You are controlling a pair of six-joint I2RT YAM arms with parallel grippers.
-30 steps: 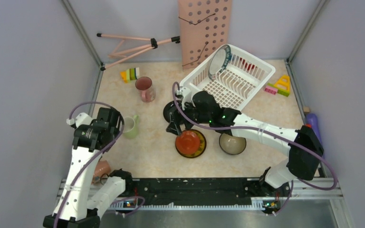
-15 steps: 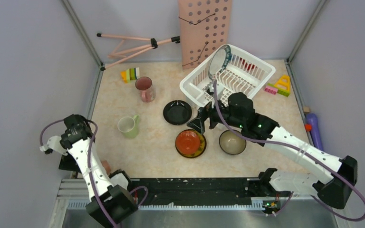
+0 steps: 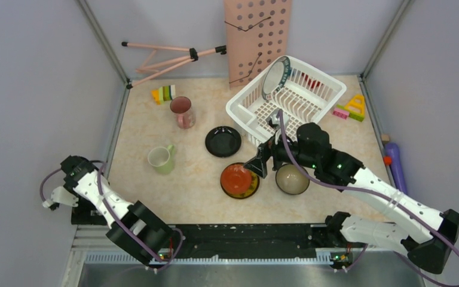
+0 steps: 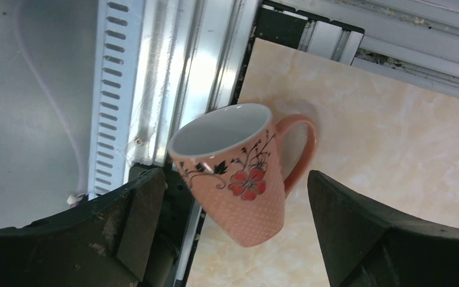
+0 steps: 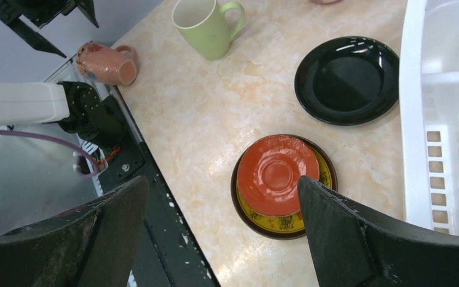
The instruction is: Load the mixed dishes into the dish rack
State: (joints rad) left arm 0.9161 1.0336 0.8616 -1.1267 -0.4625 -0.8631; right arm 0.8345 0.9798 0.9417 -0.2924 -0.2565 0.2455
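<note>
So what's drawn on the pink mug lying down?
The mug has a red flower and black vines; left wrist view.

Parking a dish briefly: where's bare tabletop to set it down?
Bare tabletop lies between the green mug and the red plate, down to the near edge. Another lies right of the dish rack, nearer than the toy blocks. Crowded: black plate, red plate and bowl by the rack.
</note>
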